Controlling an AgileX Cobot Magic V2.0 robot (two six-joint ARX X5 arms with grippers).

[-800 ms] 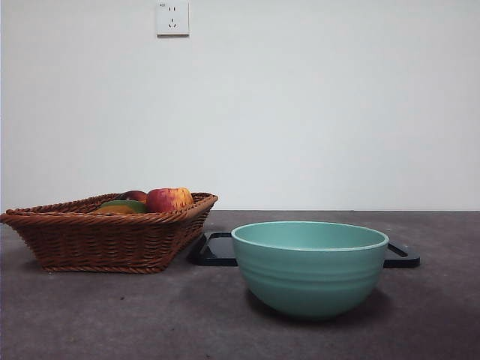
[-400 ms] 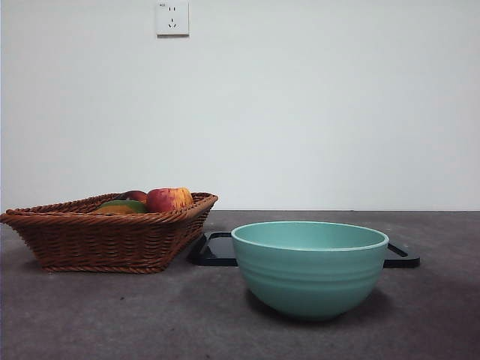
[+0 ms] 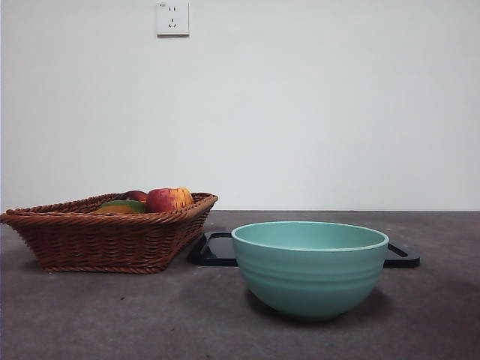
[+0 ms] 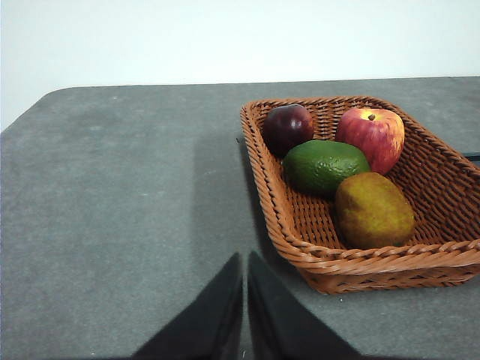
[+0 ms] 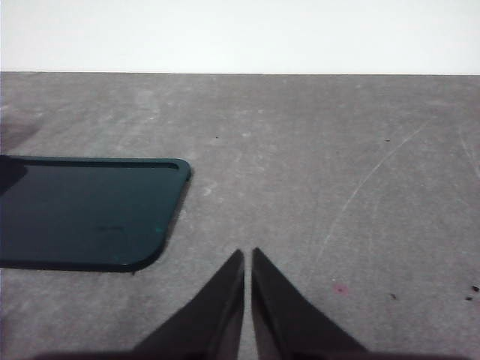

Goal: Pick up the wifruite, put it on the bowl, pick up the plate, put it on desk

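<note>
The wifruite (image 4: pixel 373 210), a rounded orange-brown fruit, lies in the near corner of the wicker basket (image 4: pixel 264 171); only its top (image 3: pixel 112 211) shows above the rim in the front view. The teal bowl (image 3: pixel 310 266) stands empty-looking on the grey desk (image 3: pixel 150 319), right of the basket. Behind it lies a flat glossy black rectangular plate (image 3: pixel 216 251) (image 5: pixel 82 210). My left gripper (image 4: pixel 242 256) hovers shut over bare desk just beside the basket. My right gripper (image 5: pixel 247 253) is shut above the desk, near the black plate's corner. Neither arm shows in the front view.
The basket (image 3: pixel 105 240) also holds a red-yellow apple (image 4: pixel 370 135), a green fruit (image 4: pixel 324 165) and a dark red fruit (image 4: pixel 287 127). A white wall with a socket (image 3: pixel 172 18) stands behind the table. The desk's straight far edge lies beyond the basket.
</note>
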